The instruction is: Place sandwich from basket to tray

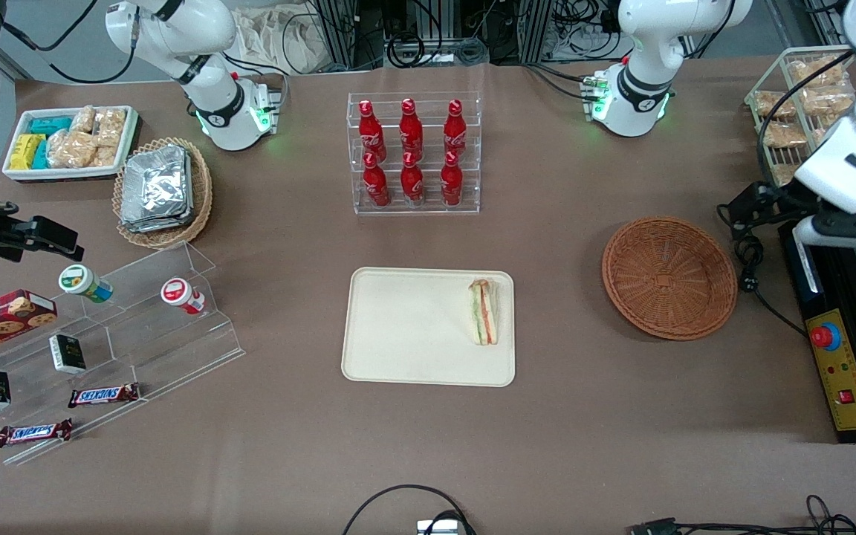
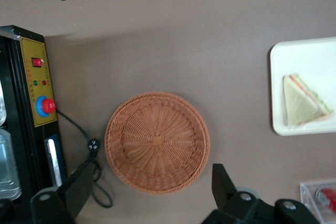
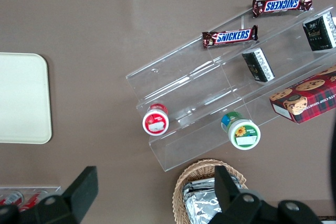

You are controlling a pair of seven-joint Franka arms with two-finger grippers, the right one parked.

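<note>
Front view shows a wide table (image 1: 287, 446) covered in plain brown cloth, with cables and rack frames along its edge farthest from the camera. Largest on it is a clear stepped display stand (image 1: 116, 334) toward the parked arm's end, carrying two chocolate bars (image 1: 103, 394), small dark boxes, a cookie box (image 1: 1, 315) and two lidded cups (image 1: 183, 295). Farther from the camera than that stand sit a white bin of snack packets (image 1: 71, 141) and a tan basket of foil packs (image 1: 163, 191).

At the middle lies the cream tray (image 1: 406, 334). The sandwich (image 1: 484, 311) stands on its edge on the tray, close to the rim on the working arm's side, its filling stripes showing. Farther from the camera than the tray stands a clear rack holding six red bottles (image 1: 412, 152).

Toward the working arm's end sits the round reddish-brown basket (image 1: 669, 277), with nothing in it, well apart from the tray. Beside it lies a black unit with a yellow control panel and red button (image 1: 837, 368). A wire rack of bagged snacks (image 1: 799, 104) stands farther from the camera.

The left arm's pincer (image 2: 152, 192) hangs above the table over the basket's edge, fingers (image 2: 223, 187) spread wide and holding nothing.
</note>
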